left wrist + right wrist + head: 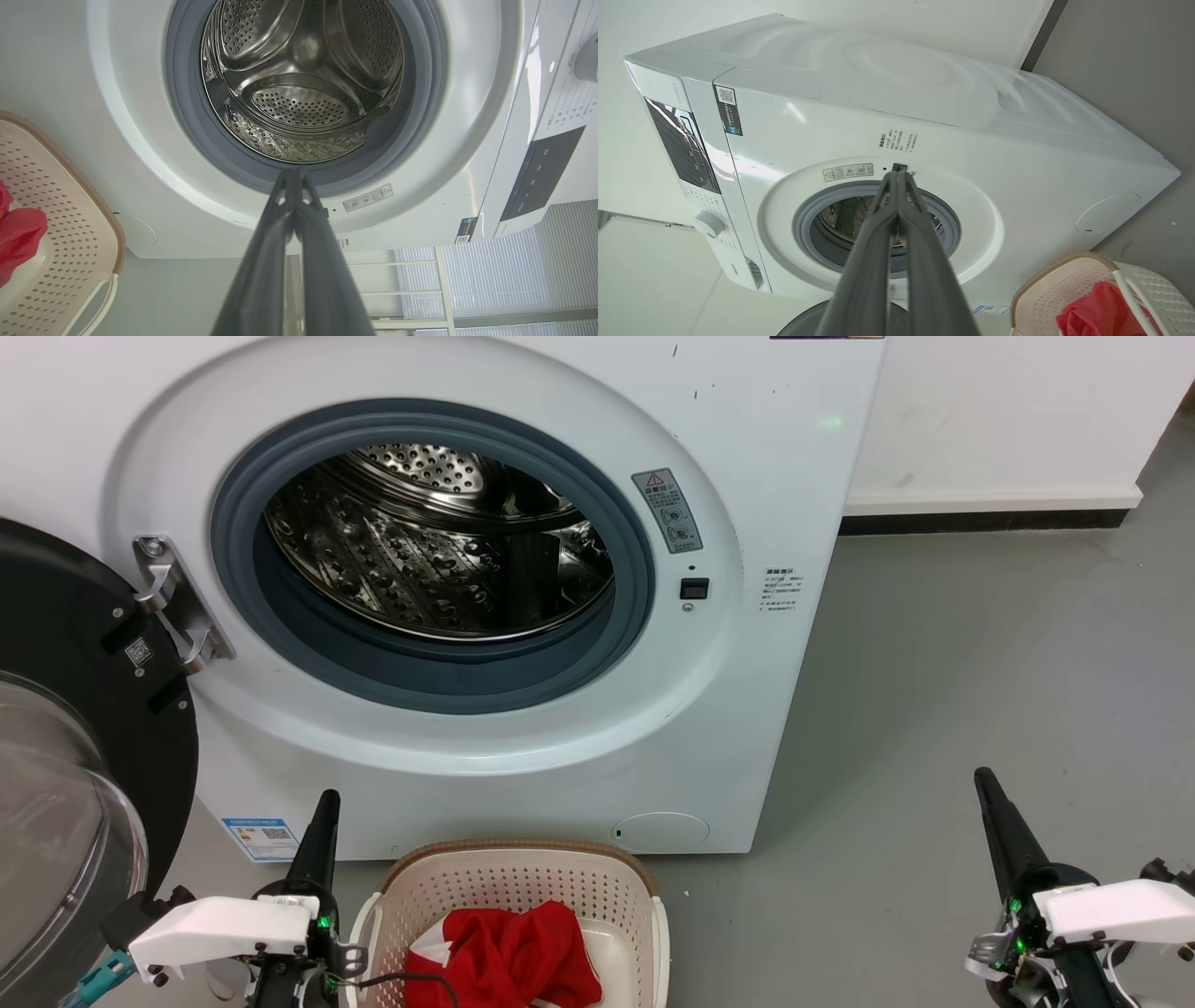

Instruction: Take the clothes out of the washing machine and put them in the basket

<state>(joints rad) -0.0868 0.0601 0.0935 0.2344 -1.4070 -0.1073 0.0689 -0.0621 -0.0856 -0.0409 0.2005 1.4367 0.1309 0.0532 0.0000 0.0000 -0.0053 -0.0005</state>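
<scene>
Red clothes (509, 952) in the cream laundry basket (523, 847); unloading looks finished.
Left gripper (322, 812) and right gripper (991, 803) fingers are pressed together, holding nothing, flanking the basket before the washing machine (766, 476); its steel drum (439, 541) looks bare, so nothing more probably needs grasping.

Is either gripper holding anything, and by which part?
Nothing is held. Both the left gripper and right gripper are shut and empty; the bright red fabric bundle lies in the cream plastic basket.

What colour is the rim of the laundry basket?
Brown, above cream perforated walls; the basket rim shows best in the head view.
</scene>
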